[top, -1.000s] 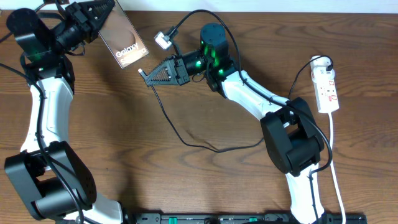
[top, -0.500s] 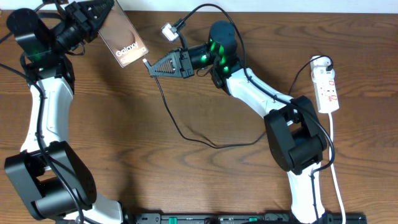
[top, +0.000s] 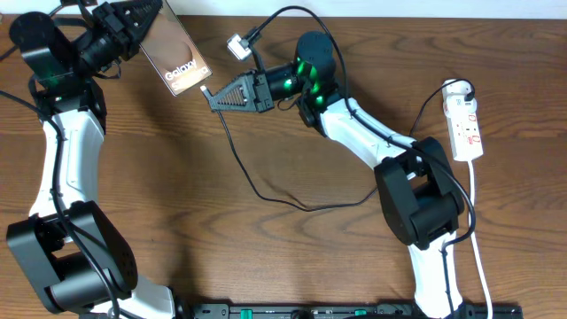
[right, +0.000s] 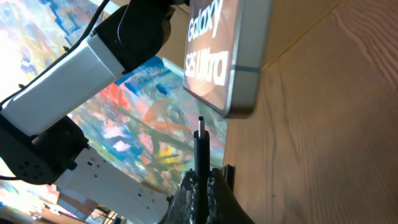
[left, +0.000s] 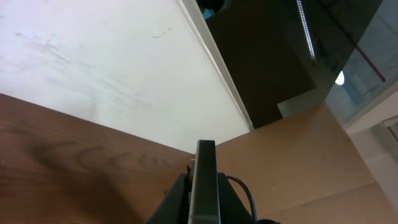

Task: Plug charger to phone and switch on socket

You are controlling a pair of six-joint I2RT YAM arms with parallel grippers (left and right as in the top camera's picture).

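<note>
Phone (right: pixel 219 55) top cut off; socket (top: pixel 466 128) switch unreadable.

1. The table (top: pixel 266 266) is brown wood with clear grain. It's smooth, with a soft satin sheen rather than a real gloss.
2. The phone (right: pixel 227 56) has a glossy, glassy face. Its rim looks like smooth grey metal, though I can't say for sure.
3. The charger (right: pixel 199 155) has a matt black plug body, plastic-looking, with a small shiny metal tip. The cable seen from overhead is thin, black and rubbery-looking.
4. The socket (top: pixel 467 124) is smooth white plastic, slightly shiny, with red print.
5. The left arm (top: pixel 69 151) and right arm (top: pixel 354 133) have shiny white plastic shells and matt black joints.
6. The right gripper (top: pixel 213 99) is matt black plastic with ribbed, lattice-like sides.
</note>
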